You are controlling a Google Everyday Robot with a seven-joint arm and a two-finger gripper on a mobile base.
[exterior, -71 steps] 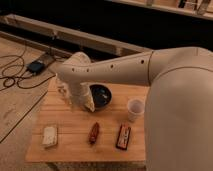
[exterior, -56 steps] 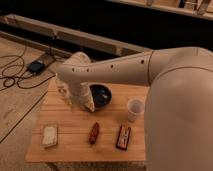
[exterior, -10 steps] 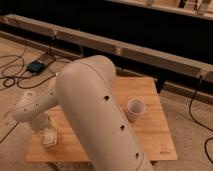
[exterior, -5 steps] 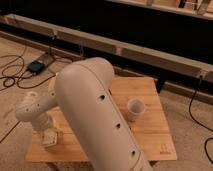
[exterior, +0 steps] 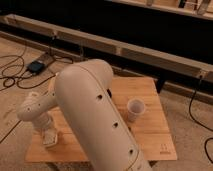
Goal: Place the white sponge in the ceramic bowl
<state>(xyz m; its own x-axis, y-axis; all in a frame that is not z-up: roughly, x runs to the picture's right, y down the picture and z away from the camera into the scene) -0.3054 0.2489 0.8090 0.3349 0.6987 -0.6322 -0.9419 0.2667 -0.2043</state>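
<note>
At upper left, on the floor: loose dark cables (exterior: 14,75) and a small black box (exterior: 36,66), well apart from the wooden surface (exterior: 155,132).

At lower left, close to the surface's left edge and near its front corner: the white sponge (exterior: 51,142), flat on the wood, with only a narrow strip of bare board between it and that edge. Directly over it, touching or all but touching: the gripper (exterior: 48,134), pointed down. Cannot tell whether clamped on the sponge or loose.

Above the gripper: a short pale wrist link, then a rounded forearm slanting up and to the right.

At centre: the thick upper link of the arm (exterior: 95,115), bent at an elbow near the middle of the frame and running down to the bottom edge, covering much of the surface's middle.

Right of the arm: a white cup (exterior: 134,109), upright, just beside the arm but apart from it. Further right and toward the front: bare wood up to the right and front edges, the widest open room.

Beyond the far edge, across the upper frame: a long pale rail (exterior: 130,50) against dark shadow.

At far right, on the floor: another cable (exterior: 191,102).
</note>
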